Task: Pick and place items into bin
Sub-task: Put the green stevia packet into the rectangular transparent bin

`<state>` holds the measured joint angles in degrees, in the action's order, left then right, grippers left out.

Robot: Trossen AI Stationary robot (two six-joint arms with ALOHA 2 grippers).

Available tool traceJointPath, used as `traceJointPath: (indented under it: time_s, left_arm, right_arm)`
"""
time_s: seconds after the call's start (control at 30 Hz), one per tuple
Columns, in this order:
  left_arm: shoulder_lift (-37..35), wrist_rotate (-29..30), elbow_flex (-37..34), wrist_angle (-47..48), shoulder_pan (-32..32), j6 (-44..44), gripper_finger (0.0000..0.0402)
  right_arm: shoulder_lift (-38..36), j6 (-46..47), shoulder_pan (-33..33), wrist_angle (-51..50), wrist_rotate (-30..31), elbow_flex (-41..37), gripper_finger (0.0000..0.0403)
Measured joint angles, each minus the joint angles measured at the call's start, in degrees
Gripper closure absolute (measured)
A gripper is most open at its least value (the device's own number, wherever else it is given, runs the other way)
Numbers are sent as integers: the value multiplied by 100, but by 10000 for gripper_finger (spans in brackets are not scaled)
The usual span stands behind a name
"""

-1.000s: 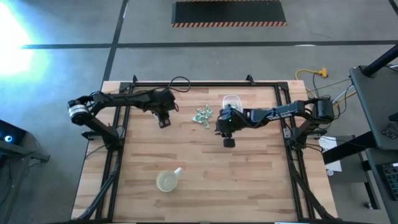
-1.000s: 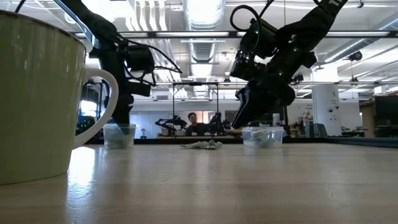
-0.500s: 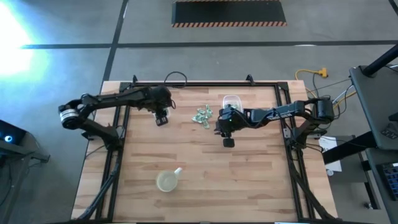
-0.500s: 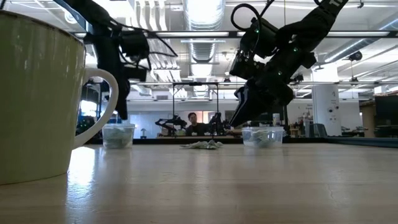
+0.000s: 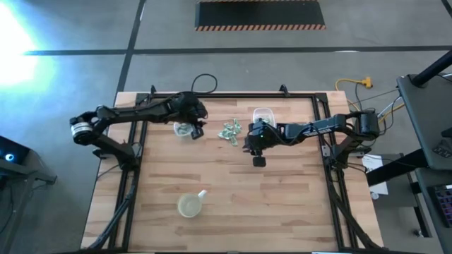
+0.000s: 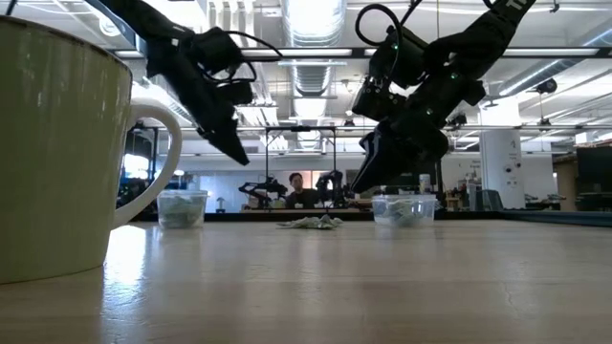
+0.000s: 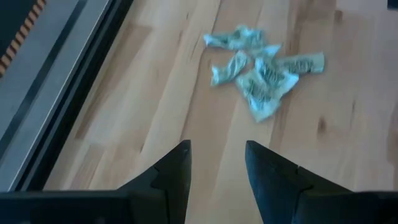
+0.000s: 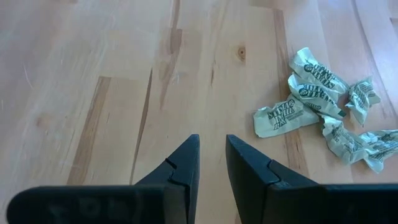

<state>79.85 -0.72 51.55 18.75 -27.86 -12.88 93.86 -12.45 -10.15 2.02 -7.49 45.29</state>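
Observation:
The items point(image 5: 231, 131) are a small heap of pale green crumpled wrappers lying flat on the wood, between the two arms; the low view shows the heap point(image 6: 308, 223) far back. My left gripper point(image 5: 200, 128) hangs above the table left of the heap, open and empty, slanting down toward the heap point(image 7: 264, 68). My right gripper point(image 5: 248, 144) hovers just right of the heap, open by a narrow gap point(image 8: 211, 142), with the wrappers point(image 8: 323, 112) ahead and to one side. A clear bin point(image 5: 183, 129) stands beside my left gripper, and another clear bin point(image 5: 263, 115) behind my right arm.
A yellowish cup with a handle point(image 5: 189, 205) stands near the table's near edge and fills the left of the low view point(image 6: 57, 143). Both clear bins point(image 6: 182, 207) point(image 6: 404, 208) hold some wrappers. Bare wood lies across the table's near half. A person sits in the room beyond the table.
My left gripper has left its place over the left bin, risen and swung toward the table's right, toward the heap. It has tipped from pointing straight down to slanting. The left bin now shows uncovered.

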Motion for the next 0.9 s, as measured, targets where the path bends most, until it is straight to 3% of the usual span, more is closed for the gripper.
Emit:
traceJointPath:
  time_s: [0.5,0.9]
  left_arm:
    - [915,-47,19,-1276,503,4,267]
    - [1155,-52,22,-1464,634,48,267]
  right_arm:
    - [0,-2,0,0,0,-21,335]
    - [0,-20,0,1,-2,-32,335]
